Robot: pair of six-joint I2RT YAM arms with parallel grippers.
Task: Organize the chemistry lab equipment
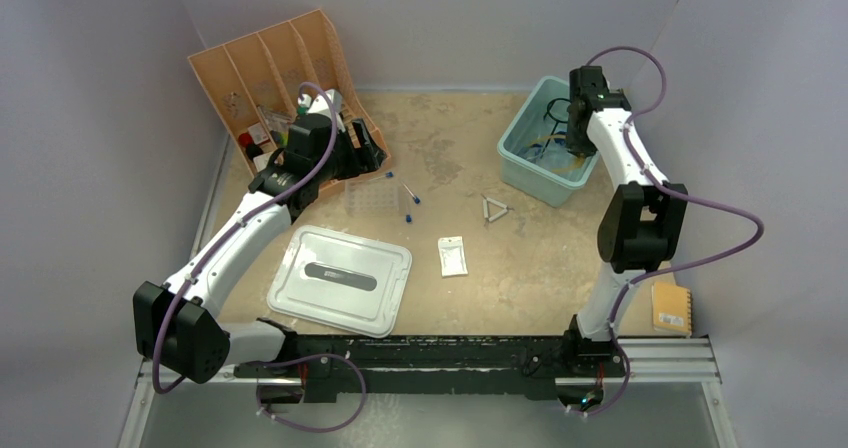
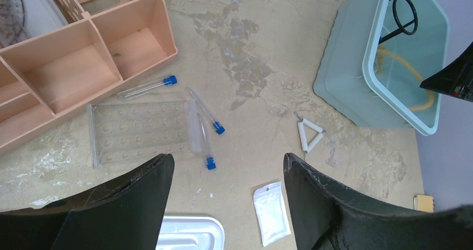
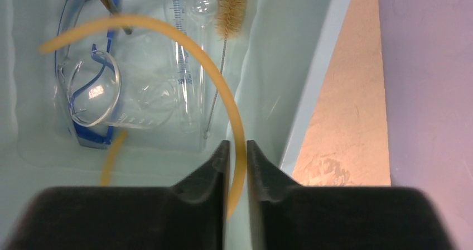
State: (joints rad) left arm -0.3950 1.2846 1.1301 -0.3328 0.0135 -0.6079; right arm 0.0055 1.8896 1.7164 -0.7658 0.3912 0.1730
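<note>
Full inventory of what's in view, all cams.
Bin: 1, pale teal, far right
Amber hose: 1, in bin
Goggles: 1, blue-framed, in bin
Black wire ring: 1, in bin
Brush: 1, tan bristles, in bin
Clear glassware: several, in bin
Tube rack: 1, clear, centre-left
Tubes: 3, blue-capped, by rack
Wire triangle: 1, white, centre
Packet: 1, clear-white, centre
Lid: 1, pale grey, near left
Organizer: 1, peach, far left
Pad: 1, tan, near right
Left gripper: black, open, near rack
Right gripper: black, in bin, fingers flanking hose

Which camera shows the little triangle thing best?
The left wrist view: the wire triangle lies big and clear, all three white sides showing. The top view shows it tiny. The right wrist view misses it.
</note>
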